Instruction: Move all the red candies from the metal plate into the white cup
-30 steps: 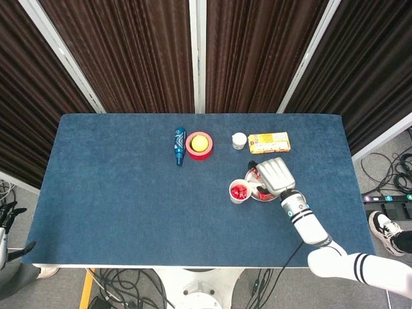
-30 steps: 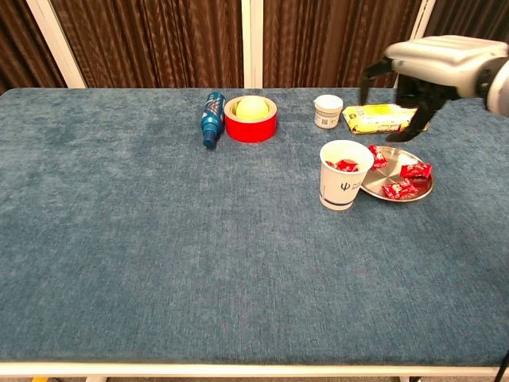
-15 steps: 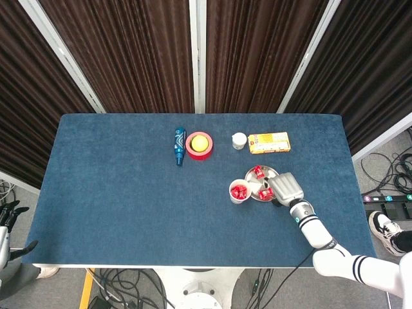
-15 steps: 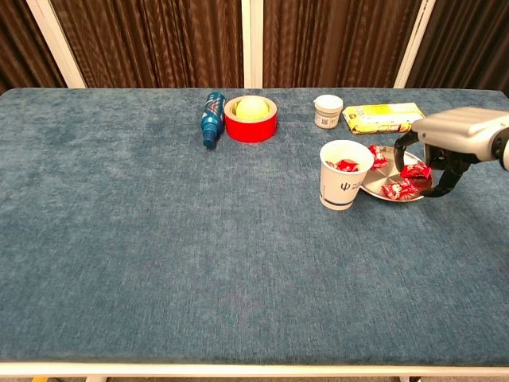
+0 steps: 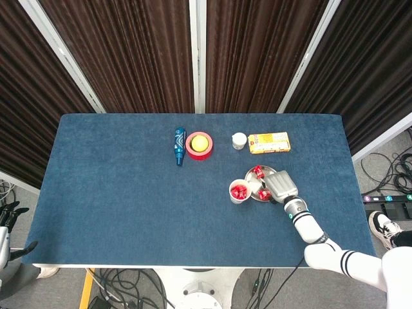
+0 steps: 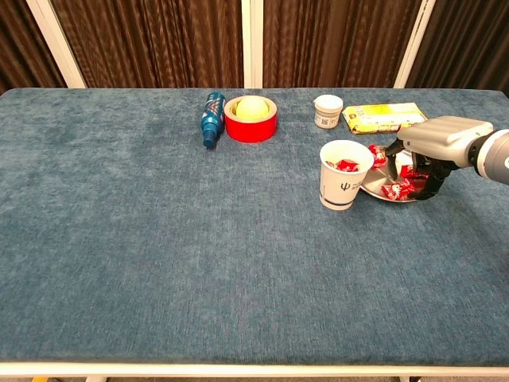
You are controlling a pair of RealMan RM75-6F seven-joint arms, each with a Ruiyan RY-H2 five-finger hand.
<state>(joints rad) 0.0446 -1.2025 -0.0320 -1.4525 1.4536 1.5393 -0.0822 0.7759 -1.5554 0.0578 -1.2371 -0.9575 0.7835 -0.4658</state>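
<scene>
My right hand (image 6: 433, 151) is down over the right side of the metal plate (image 6: 374, 189), fingers curled among the red candies (image 6: 395, 189), but from both views I can't tell whether it actually has one pinched or is just touching them. My worry: the plate is light and shallow, so if I press or drag sideways it may skid into the white cup (image 6: 343, 173), which stands just beside it and could tip and spill. A loose pinch could also drop a slippery wrapper onto the table (image 6: 199, 255). The candies look small, glossy and crinkled; a few lie on the plate, several already sit in the cup. My left hand (image 5: 8, 215) is off the table edge, apparently empty.
</scene>
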